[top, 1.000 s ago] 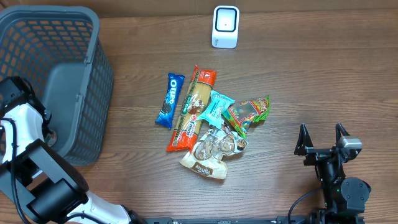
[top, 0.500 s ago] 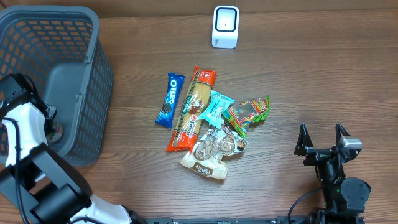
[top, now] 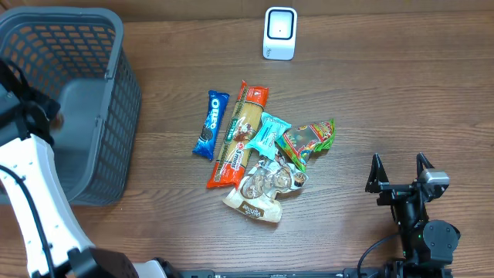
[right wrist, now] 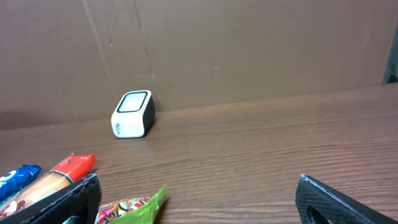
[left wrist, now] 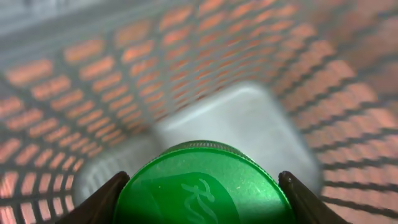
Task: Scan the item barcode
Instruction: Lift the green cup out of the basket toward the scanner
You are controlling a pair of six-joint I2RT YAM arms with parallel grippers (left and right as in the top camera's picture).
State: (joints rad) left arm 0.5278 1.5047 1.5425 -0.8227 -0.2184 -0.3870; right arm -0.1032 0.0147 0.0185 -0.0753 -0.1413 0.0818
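Two arms in play: left gripper [left wrist: 202, 202], jaws clenched on a green-lidded container [left wrist: 199, 171] inside the grey basket [top: 116, 85]; right gripper [top: 399, 168], jaws gaping wide above the tabletop [top: 386, 93], well apart from the scanner [top: 279, 33].

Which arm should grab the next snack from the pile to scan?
Right. The right gripper is open and empty, and its wrist camera faces the snack pile and the scanner. The left gripper is inside the basket, closed on a green-lidded container.
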